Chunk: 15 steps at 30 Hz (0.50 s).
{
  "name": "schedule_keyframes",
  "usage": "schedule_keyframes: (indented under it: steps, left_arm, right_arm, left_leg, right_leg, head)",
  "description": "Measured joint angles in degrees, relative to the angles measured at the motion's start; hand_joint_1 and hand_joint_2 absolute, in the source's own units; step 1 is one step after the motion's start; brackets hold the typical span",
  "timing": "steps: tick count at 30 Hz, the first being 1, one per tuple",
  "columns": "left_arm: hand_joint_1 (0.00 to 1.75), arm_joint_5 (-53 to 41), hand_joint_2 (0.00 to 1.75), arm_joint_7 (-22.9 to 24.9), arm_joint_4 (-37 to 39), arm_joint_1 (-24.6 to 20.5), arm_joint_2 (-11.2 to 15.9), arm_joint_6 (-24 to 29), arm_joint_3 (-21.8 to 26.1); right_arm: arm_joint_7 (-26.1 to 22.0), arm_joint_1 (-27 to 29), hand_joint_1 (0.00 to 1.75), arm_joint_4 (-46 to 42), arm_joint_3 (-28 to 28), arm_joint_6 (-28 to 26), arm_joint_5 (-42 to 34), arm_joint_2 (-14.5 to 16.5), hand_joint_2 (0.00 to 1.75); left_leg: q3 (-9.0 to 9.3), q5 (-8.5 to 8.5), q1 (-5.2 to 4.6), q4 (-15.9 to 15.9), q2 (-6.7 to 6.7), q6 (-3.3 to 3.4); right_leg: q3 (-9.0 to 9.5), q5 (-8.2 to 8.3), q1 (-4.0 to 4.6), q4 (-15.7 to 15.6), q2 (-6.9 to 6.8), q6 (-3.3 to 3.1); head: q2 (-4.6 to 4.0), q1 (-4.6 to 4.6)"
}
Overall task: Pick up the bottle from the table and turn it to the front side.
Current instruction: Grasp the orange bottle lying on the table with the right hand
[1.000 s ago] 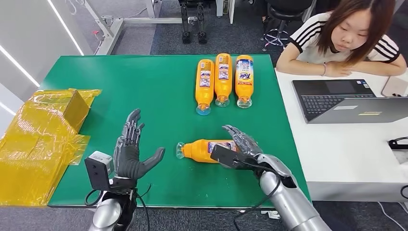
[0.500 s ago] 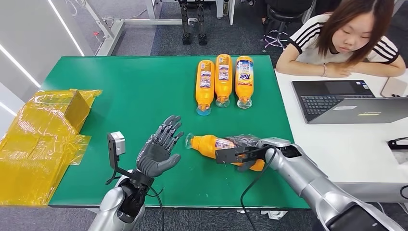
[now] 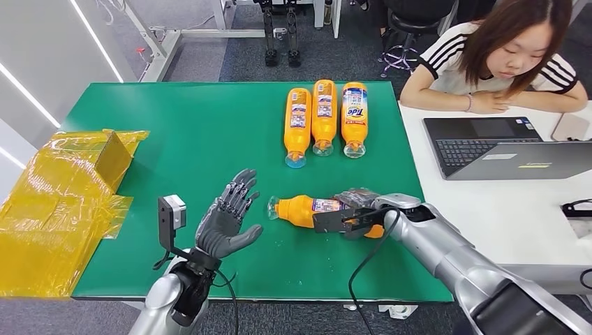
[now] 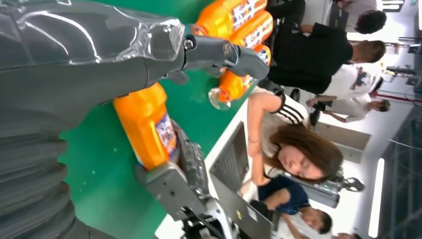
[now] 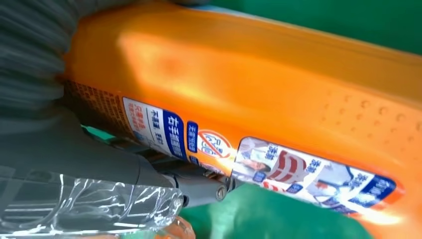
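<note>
An orange detergent bottle (image 3: 299, 209) lies on its side at the near part of the green table (image 3: 195, 132), its clear cap pointing at my left hand. My right hand (image 3: 354, 209) grips its rear half, and I cannot tell whether the bottle touches the table. In the right wrist view the bottle (image 5: 259, 84) shows its small-print label beside my right hand's fingers (image 5: 99, 164). My left hand (image 3: 227, 219) is open, fingers spread, palm toward the cap and a short gap away. In the left wrist view the bottle (image 4: 145, 127) sits just beyond my left hand (image 4: 74, 74).
Three more orange bottles (image 3: 323, 115) lie side by side at the table's far edge. Crumpled yellow plastic wrap (image 3: 56, 202) covers the left end. A person (image 3: 502, 56) sits at a white desk (image 3: 502, 223) on the right with a laptop (image 3: 502, 146).
Over the last second my right hand closed round the bottle and drew it slightly right. My left hand swung in toward the cap. Little has moved in the last half second.
</note>
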Motion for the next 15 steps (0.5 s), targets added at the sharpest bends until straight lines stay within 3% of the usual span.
schedule_keyframes:
  steps: [4,6,11,15]
  left_arm:
    - [0.0,-5.7,1.75,-2.4,-1.4,1.7,0.4,5.6,0.2]
    - [0.0,-11.7,1.75,-4.5,-2.2,2.7,0.8,11.9,0.6]
    - [0.0,-27.3,1.75,-8.3,-2.7,3.2,1.6,30.2,2.7]
    - [0.0,-30.0,1.75,-8.8,-2.3,2.8,1.9,35.4,5.0]
  right_arm:
    - [-3.2,1.8,1.75,-1.8,-1.1,-4.3,-6.0,-0.2,1.75]
    - [-6.0,4.7,1.75,-5.2,-3.8,-7.4,-11.0,-0.6,1.75]
    - [-11.7,16.4,1.75,-19.1,-14.0,-14.3,-18.4,-1.6,1.75]
    - [-14.6,24.8,1.75,-28.9,-21.2,-17.5,-20.4,-1.8,1.75]
  left_leg:
    - [-0.02,-0.01,0.0,0.0,-0.03,-0.01]
    - [-0.02,-0.03,0.01,0.0,-0.04,-0.01]
    - [-0.14,-0.05,0.02,0.0,-0.32,-0.03]
    - [-0.19,-0.06,0.01,-0.1,-0.35,-0.04]
  right_leg:
    - [-0.04,-0.01,0.0,0.0,-0.01,0.0]
    - [-0.07,-0.02,0.01,0.0,0.01,-0.01]
    - [-0.12,-0.17,0.02,0.0,-0.24,0.04]
    - [-0.14,-0.23,0.02,0.0,-0.28,0.02]
  head:
    - [0.0,0.0]
    - [0.0,-0.01]
    - [0.0,-0.02]
    - [0.0,-0.01]
